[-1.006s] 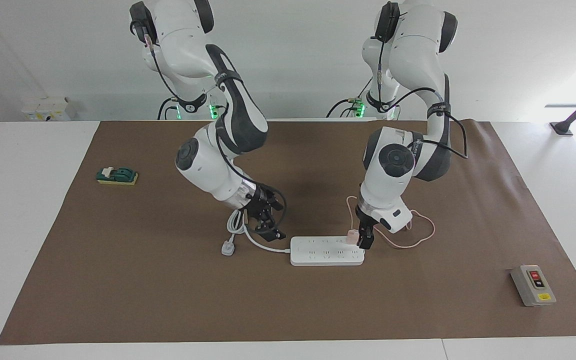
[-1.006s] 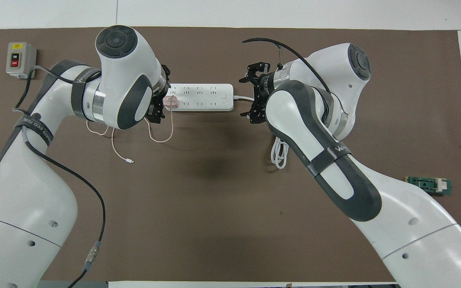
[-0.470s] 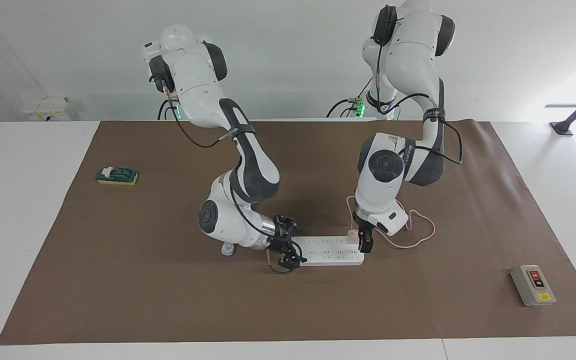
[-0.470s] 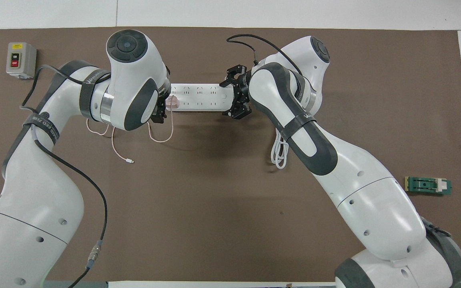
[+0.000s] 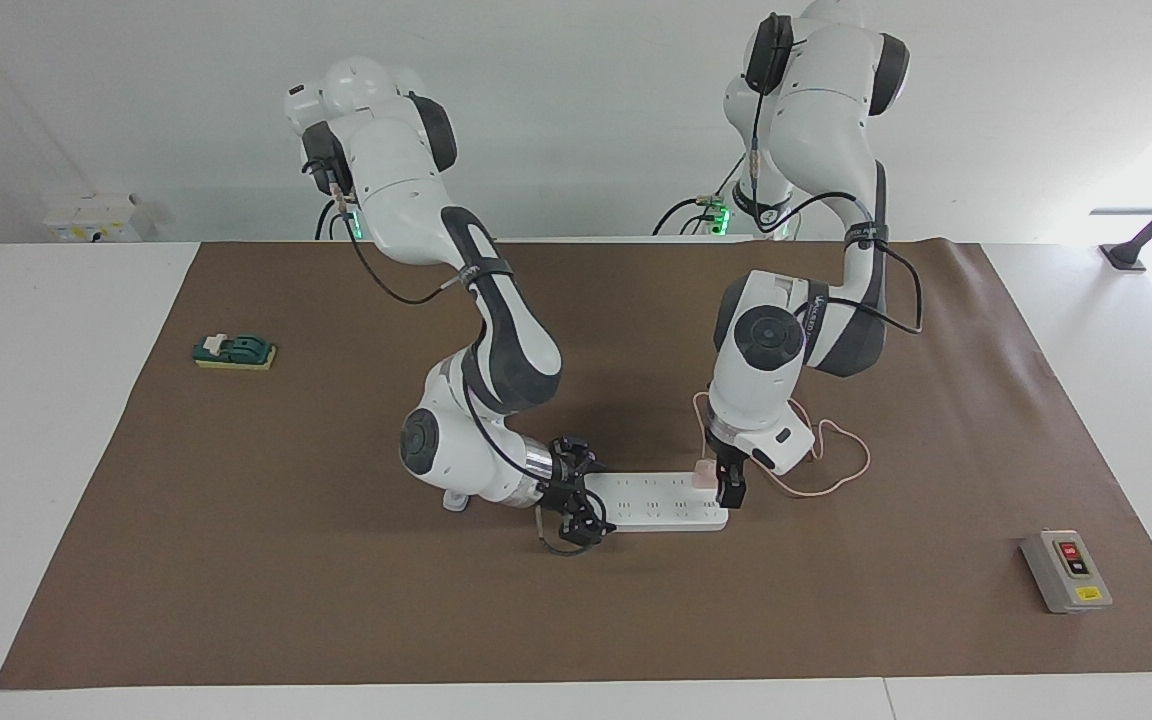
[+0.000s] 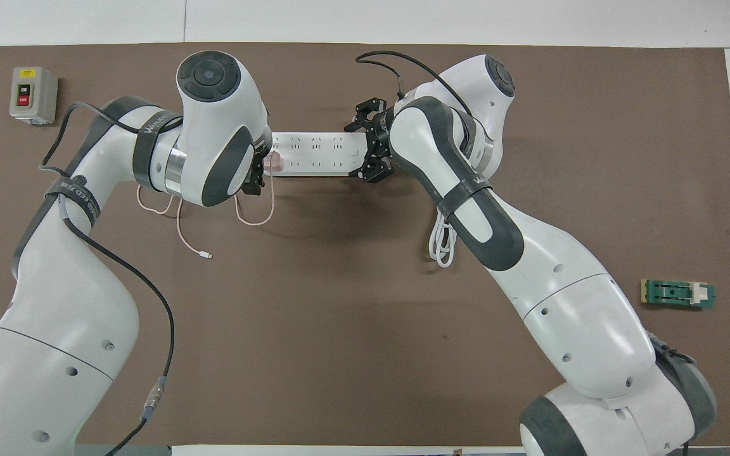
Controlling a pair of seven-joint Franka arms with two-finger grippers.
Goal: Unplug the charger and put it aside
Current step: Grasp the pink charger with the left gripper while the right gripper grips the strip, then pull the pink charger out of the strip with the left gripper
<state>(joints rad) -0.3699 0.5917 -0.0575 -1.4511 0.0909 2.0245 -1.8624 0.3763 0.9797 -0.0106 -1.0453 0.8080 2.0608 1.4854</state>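
the little pale-pink cube charger (image 5: 704, 472) sits plugged into the long white power strip (image 5: 658, 503) at its left-arm end, the left gripper (image 5: 726, 487) is wide open just beside the charger, and the right gripper (image 5: 578, 500) spreads wide round the strip's other end.

A: Mat (image 5: 236, 560) colour?
B: Plain brown; table (image 5: 36, 450) white.
A: Power strip (image 5: 656, 500)?
B: White, with a white cord (image 6: 442, 244). Charger (image 5: 704, 472) pale pink, cable (image 6: 178, 221) the same pink.
A: Switch box (image 5: 1066, 572)?
B: Grey, red and black buttons, yellow label. The small block (image 5: 234, 350): green on a yellow base.
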